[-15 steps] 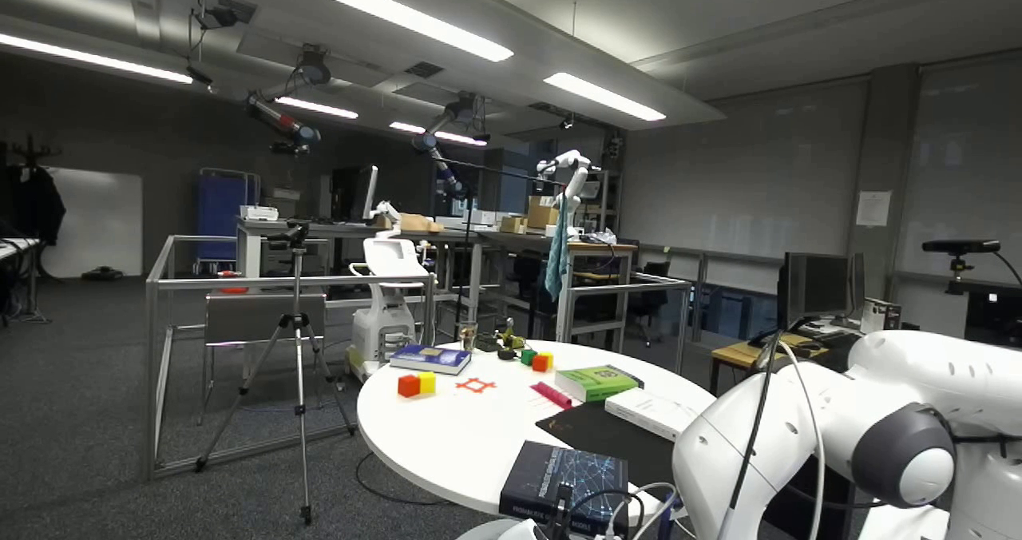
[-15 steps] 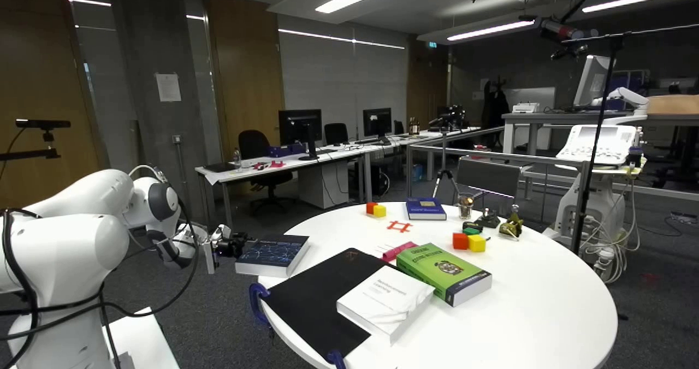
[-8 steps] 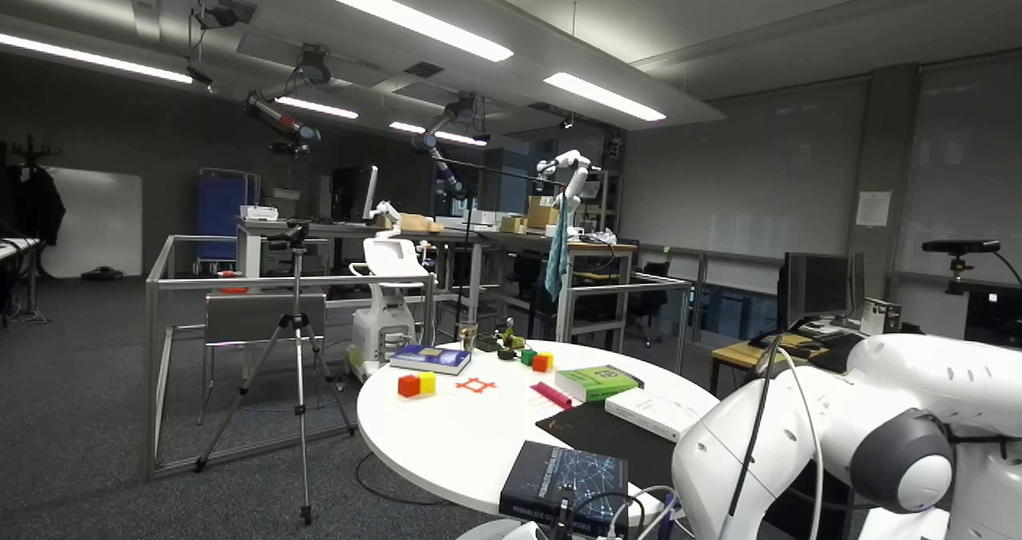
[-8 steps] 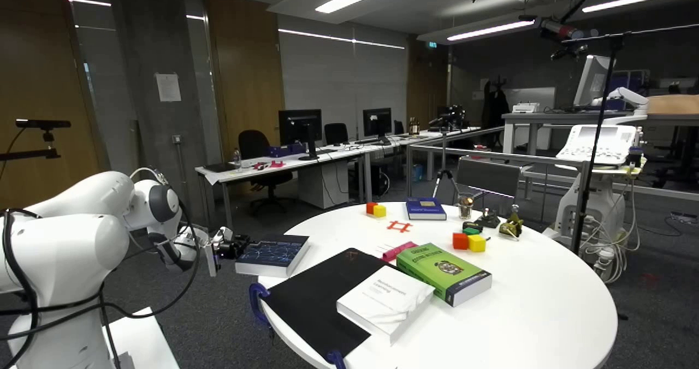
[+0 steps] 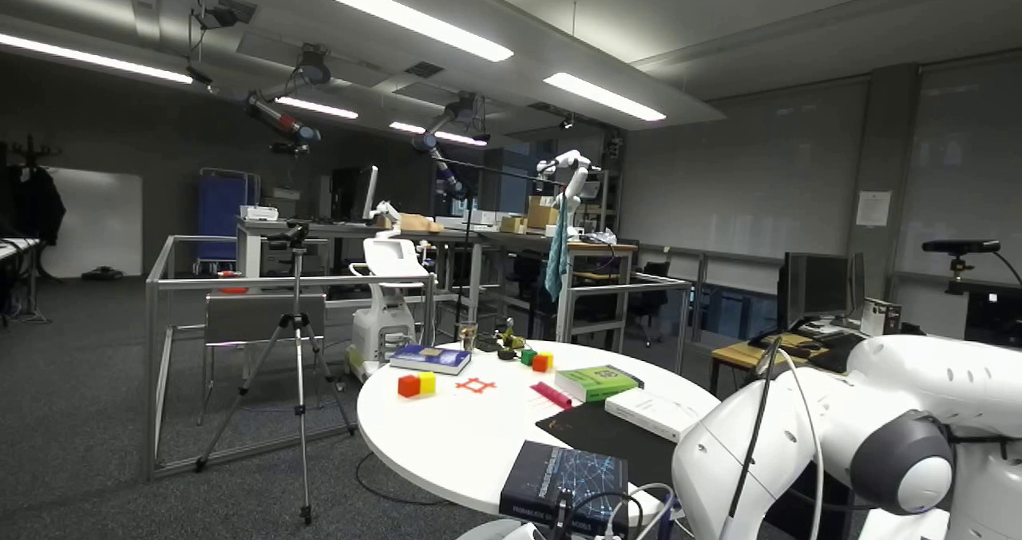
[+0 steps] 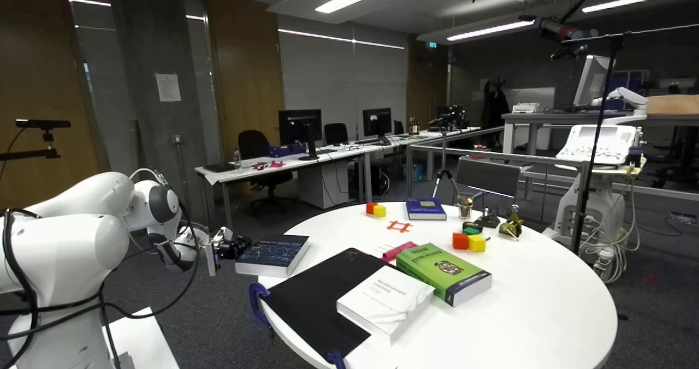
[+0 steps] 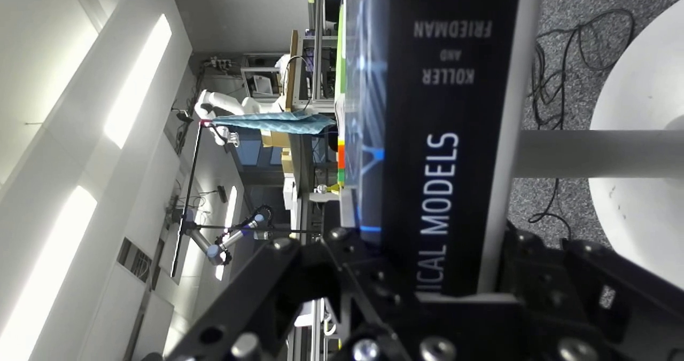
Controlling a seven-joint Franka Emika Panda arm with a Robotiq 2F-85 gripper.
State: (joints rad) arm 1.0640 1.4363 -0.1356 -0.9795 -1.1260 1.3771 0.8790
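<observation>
Claw is closed on the spine side of a thick rectangular black book with blue patterning, overhanging the edge of the round white worktop; squeezing squarely and keeping it level should counter its weight.

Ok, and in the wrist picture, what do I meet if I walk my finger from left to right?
A bright ceiling light, a second ceiling light, a blue-green cloth, a sliver of red block, the dark book with MODELS on its spine, a round white base.
</observation>
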